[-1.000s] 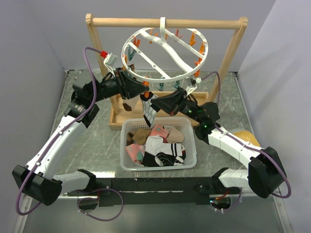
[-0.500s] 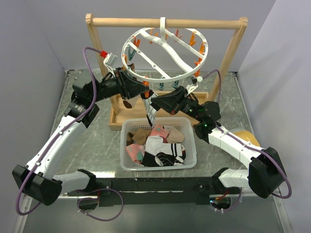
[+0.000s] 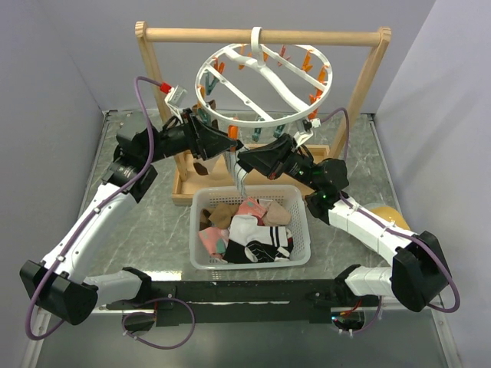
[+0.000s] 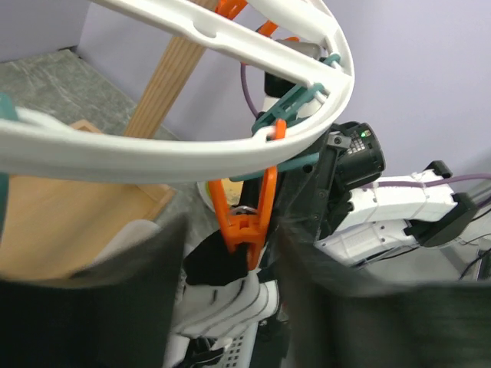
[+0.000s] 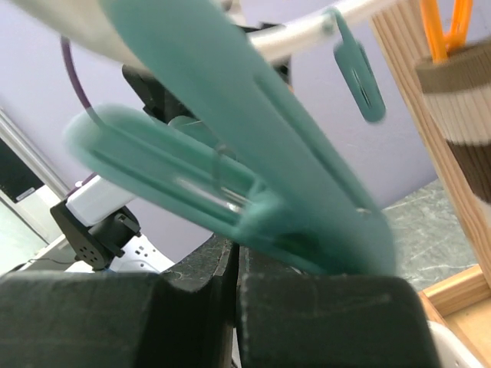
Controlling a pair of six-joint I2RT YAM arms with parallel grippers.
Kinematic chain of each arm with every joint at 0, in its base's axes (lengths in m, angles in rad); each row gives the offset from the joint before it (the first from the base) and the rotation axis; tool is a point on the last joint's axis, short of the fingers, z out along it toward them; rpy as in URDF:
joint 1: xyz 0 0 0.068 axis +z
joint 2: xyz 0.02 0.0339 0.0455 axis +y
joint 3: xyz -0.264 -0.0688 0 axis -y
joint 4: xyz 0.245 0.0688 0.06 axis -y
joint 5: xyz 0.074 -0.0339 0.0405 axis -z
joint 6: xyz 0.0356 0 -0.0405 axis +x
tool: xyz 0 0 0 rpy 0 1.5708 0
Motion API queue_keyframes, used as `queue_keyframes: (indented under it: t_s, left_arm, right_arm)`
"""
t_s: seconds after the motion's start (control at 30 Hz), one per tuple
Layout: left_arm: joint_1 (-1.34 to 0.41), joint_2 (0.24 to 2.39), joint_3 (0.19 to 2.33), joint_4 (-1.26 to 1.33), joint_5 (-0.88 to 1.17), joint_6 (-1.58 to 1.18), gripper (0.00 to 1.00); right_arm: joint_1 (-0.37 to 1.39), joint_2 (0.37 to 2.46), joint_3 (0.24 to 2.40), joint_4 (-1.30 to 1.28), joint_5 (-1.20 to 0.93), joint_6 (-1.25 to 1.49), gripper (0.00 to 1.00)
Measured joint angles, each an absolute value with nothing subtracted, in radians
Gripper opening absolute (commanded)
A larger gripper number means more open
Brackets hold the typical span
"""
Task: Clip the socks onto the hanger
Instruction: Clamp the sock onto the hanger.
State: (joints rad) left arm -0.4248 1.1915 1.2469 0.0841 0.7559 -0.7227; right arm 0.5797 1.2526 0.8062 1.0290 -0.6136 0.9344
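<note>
Left gripper [image 3: 225,142] is raised to the near lower rim of the hanger [image 3: 265,123]. In its wrist view the blurred dark fingers [image 4: 115,307] stand apart, one on each side of an orange peg [image 4: 245,218] that hangs from the white ring. Contact between fingers and peg cannot be confirmed.

Right gripper [image 3: 244,159] is just beside the left one, under the same stretch of rim. Its wrist view shows the fingers pressed together, with only a thin seam between them. A striped sock [image 3: 239,182] hangs from the tip, above the far edge of the basket [image 3: 305,226]. In the left wrist view the sock's black and white fabric sits directly below the orange peg. Whether the peg has gripped it cannot be told.

A teal peg [image 5: 253,153] fills most of the right wrist view, blurred and very close. At the upper right of that view a second peg [image 5: 441,23], also orange, pinches a brown-and-white sock [image 5: 460,107].

The hanger hangs tilted by its hook from the crossbar of the wooden frame [image 3: 192,34]. The remaining socks [image 3: 249,230] lie heaped in the basket on the table [image 3: 153,222], near the arms' bases.
</note>
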Motion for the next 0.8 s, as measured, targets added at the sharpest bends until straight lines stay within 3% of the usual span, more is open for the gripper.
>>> queue_keyframes:
  t_s: [0.27, 0.33, 0.37, 0.43, 0.47, 0.5, 0.67, 0.8]
  left_arm:
    - [-0.417, 1.168, 1.243, 0.035, 0.745, -0.719, 0.99]
    - [-0.412, 1.158, 1.243, 0.026, 0.736, -0.717, 0.99]
    - [-0.41, 1.154, 1.243, 0.022, 0.733, -0.717, 0.99]
    - [-0.406, 1.146, 1.243, 0.014, 0.722, -0.714, 0.99]
    - [-0.404, 1.142, 1.243, 0.007, 0.709, -0.709, 0.99]
    - [-0.402, 1.137, 1.243, -0.003, 0.699, -0.701, 0.99]
    - [-0.396, 1.121, 1.247, -0.081, 0.611, -0.666, 0.99]
    - [-0.392, 1.119, 1.264, -0.143, 0.524, -0.632, 0.99]
  right_arm:
    - [0.578, 1.252, 0.806, 1.017, -0.613, 0.923, 0.0]
    - [0.578, 1.25, 0.806, 1.005, -0.613, 0.918, 0.02]
    - [0.578, 1.246, 0.806, 0.989, -0.61, 0.913, 0.14]
    - [0.578, 1.235, 0.806, 0.955, -0.604, 0.899, 0.24]
    - [0.578, 1.227, 0.806, 0.933, -0.598, 0.89, 0.4]
    - [0.578, 1.216, 0.806, 0.9, -0.59, 0.878, 0.46]
    - [0.595, 1.121, 0.808, 0.703, -0.529, 0.777, 0.67]
    - [0.64, 1.016, 0.826, 0.507, -0.443, 0.661, 0.7]
